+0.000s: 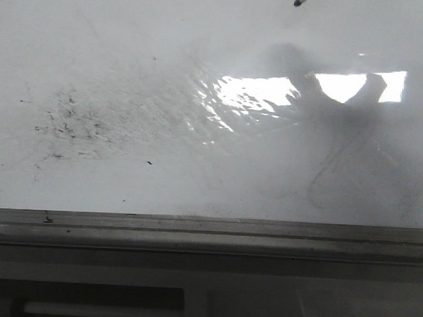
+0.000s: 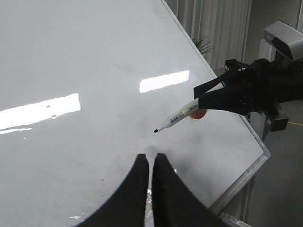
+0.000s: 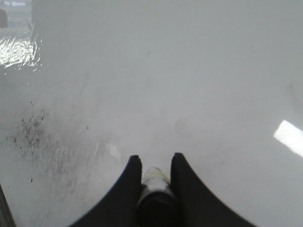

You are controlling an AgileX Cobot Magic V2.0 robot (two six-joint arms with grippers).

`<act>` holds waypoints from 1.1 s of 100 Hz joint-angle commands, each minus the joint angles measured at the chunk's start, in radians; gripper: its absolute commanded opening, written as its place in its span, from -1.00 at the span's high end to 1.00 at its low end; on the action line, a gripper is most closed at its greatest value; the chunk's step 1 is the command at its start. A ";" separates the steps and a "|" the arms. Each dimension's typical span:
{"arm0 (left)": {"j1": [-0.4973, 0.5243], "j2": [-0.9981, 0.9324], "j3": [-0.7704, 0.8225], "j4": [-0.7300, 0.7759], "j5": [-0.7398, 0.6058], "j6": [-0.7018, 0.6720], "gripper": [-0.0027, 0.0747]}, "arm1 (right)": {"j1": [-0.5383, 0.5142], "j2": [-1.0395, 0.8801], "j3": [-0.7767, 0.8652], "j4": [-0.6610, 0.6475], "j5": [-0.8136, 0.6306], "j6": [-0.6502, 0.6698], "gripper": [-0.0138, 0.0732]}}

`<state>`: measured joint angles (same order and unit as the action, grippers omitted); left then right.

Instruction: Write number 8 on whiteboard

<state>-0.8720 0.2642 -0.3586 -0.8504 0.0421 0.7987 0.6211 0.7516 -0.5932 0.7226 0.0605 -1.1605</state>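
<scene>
The whiteboard (image 1: 201,47) fills the front view, glossy with glare, and no number 8 shows on it in any view. My right gripper (image 2: 200,98) is shut on a white marker (image 2: 177,118) with a black tip, and holds it slanted over the board. The marker's tip shows at the front view's top edge (image 1: 300,1). In the right wrist view the gripper (image 3: 154,163) clamps the marker's barrel (image 3: 156,182). I cannot tell whether the tip touches the board. My left gripper (image 2: 151,158) is shut and empty, well away from the marker's tip.
A patch of black smudge specks (image 1: 70,119) marks the board's left part. A faint grey looped trace (image 1: 336,170) lies at the right. The grey metal rail (image 1: 209,231) edges the near side. The board's corner (image 2: 262,153) is below the right arm.
</scene>
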 commanded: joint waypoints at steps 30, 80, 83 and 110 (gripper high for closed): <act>0.003 0.010 -0.027 -0.012 -0.042 -0.006 0.98 | -0.048 0.068 -0.024 0.001 -0.069 -0.002 0.78; 0.003 0.010 -0.027 -0.012 -0.042 -0.006 0.98 | -0.065 0.121 -0.026 0.002 0.109 -0.002 0.78; 0.003 0.010 -0.027 -0.012 -0.042 -0.006 0.98 | -0.065 0.119 -0.026 -0.005 0.109 -0.002 0.78; 0.003 0.010 -0.027 -0.012 -0.025 -0.006 0.98 | -0.221 0.058 -0.026 -0.042 0.199 -0.002 0.78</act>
<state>-0.8720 0.2642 -0.3586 -0.8507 0.0476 0.7987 0.4798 0.8244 -0.5992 0.7274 0.2830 -1.1517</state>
